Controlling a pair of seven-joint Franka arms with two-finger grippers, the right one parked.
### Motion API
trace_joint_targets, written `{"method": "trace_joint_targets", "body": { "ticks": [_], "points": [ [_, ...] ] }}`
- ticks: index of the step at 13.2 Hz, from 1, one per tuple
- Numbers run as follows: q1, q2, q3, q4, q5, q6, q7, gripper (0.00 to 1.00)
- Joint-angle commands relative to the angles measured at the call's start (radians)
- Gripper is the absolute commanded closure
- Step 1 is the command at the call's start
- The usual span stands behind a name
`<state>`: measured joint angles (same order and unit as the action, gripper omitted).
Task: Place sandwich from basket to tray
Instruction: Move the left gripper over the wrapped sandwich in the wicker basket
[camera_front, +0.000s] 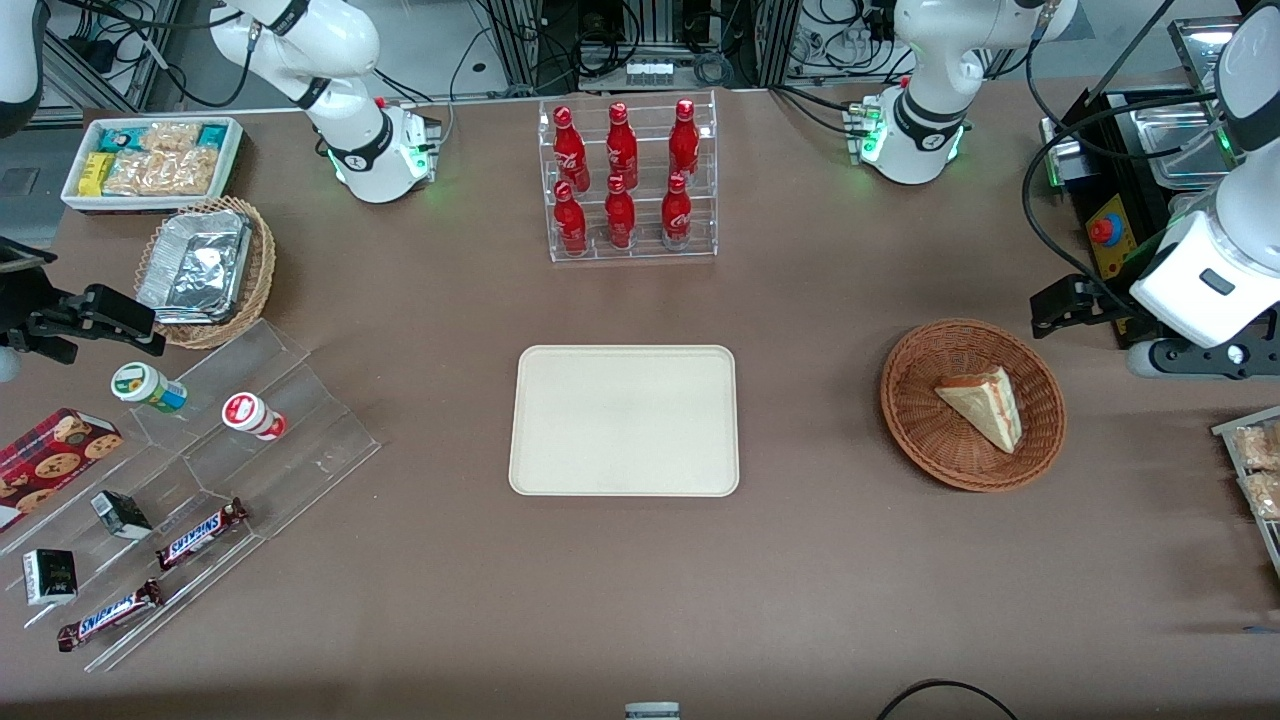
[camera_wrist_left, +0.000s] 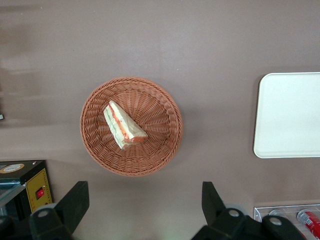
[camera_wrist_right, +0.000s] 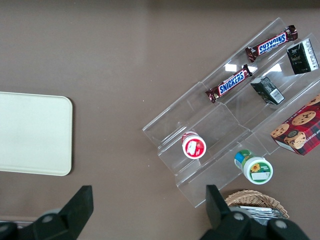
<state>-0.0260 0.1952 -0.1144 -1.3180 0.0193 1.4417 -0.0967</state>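
**Brown tabletop, sandwich waiting, gripper high and wide**

Brown matte table (camera_front: 800, 560) fills our view, and nearest the front camera it lies bare. Moving farther out, we reach the cream tray (camera_front: 624, 420), flat, low-rimmed and unoccupied, and beside it, toward the working arm's end, the reddish-brown basket (camera_front: 972, 404). The sandwich (camera_front: 985, 405) lies in that basket, a pale triangular wedge on its side, red-pink and yellowish filling showing along one edge.

Now the risks, as we judge them. The gripper (camera_wrist_left: 145, 205) hangs well above the basket with its fingers (camera_wrist_left: 75, 202) spread apart and nothing between them, so the descent is all to come. We see a wedge that tapers: close across the thin tip and it may squirt out or pivot. Soft bread could crush under a hard squeeze, and the layers could slide apart. The light wicker bowl might lift or skid if a fingertip catches its weave.

Farther off, the rack of red bottles (camera_front: 622, 180) stands clear of the path to the tray.
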Motion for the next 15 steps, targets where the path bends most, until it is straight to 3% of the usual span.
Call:
{"method": "trace_joint_targets", "body": {
  "ticks": [1, 4, 10, 15],
  "points": [
    [0.006, 0.006, -0.007, 0.019, 0.018, -0.014, -0.009, 0.00],
    [0.011, 0.015, -0.005, 0.014, 0.022, -0.014, -0.044, 0.00],
    [0.119, 0.058, 0.001, -0.088, 0.054, 0.023, -0.345, 0.00],
    [0.166, 0.058, 0.002, -0.303, 0.056, 0.286, -0.501, 0.00]
  ]
}}
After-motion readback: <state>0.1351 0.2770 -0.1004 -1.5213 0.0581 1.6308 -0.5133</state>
